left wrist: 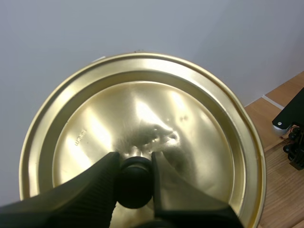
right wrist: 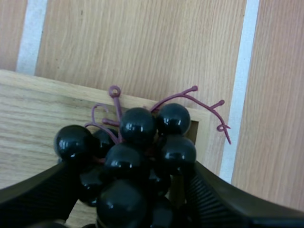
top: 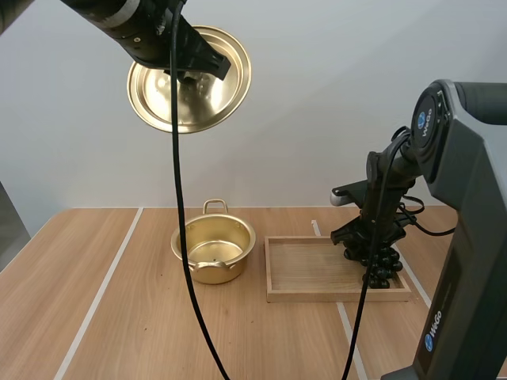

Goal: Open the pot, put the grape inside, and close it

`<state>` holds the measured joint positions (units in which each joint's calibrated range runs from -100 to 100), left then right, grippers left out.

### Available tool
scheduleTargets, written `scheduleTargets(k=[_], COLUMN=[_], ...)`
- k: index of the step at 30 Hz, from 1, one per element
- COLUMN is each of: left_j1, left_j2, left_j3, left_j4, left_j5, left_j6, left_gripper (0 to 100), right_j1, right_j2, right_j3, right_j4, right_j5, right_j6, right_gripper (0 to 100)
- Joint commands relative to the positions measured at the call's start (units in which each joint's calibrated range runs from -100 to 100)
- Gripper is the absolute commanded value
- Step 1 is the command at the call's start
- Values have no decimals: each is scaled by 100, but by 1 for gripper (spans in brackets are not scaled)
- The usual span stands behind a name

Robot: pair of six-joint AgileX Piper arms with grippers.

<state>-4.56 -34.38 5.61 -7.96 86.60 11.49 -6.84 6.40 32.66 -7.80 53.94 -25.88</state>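
The gold pot (top: pixel 213 250) stands open on the table, left of the wooden tray (top: pixel 309 269). Its gold lid (top: pixel 190 79) hangs high in the air at the upper left, tilted, with my left gripper (top: pixel 192 73) shut on its black knob (left wrist: pixel 134 181). The lid's underside faces the wall. A bunch of dark grapes (top: pixel 380 265) with a purple stem lies in the tray's right end, and my right gripper (top: pixel 371 241) is shut on it. The grapes (right wrist: pixel 137 152) sit between the two fingers (right wrist: pixel 213 199) in the tray's corner.
White tape lines (top: pixel 99 297) run across the wooden table. My right arm's grey link reaches in at the right edge, close to the tray. Bare table lies in front of the pot and to its left.
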Motion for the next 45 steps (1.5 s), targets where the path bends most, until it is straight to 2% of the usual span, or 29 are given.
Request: scheduleTargets(k=[1, 8, 9, 10, 12, 13, 14, 23, 38, 45], left_j1=[-10, -10, -10, -10, -10, -10, -10, -10, -10, -10], left_j2=[-60, -60, -60, -60, -60, -60, -60, -60, -60, -107], left_j3=[-86, -89, -89, -89, -89, -89, -89, -89, -89, -438], left_j4=[-111, -111, -111, -111, -111, -111, -111, -111, -124, -248], left_j5=[-202, -202, -220, -237, -252, -252, -252, -252, -251, -251], left_j6=[15, 15, 15, 15, 15, 15, 15, 15, 15, 15], left_gripper=[0, 0, 0, 0, 0, 0, 0, 0, 0, 0], right_j1=[-22, -22, -22, -22, -22, -22, -22, -22, -22, -22], right_j2=[157, 312, 312, 312, 312, 312, 312, 82, -1332, -1929], right_j3=[39, 39, 39, 39, 39, 39, 39, 39, 39, -582], right_j4=[-89, -72, -72, -72, 7, 77, 162, 235, 235, 386], right_j5=[147, 186, 192, 206, 224, 224, 224, 206, 206, 789], right_j6=[17, 17, 17, 17, 17, 17, 17, 17, -54, -83], right_gripper=[100, 100, 93, 75, 30, 12, 0, 0, 0, 0])
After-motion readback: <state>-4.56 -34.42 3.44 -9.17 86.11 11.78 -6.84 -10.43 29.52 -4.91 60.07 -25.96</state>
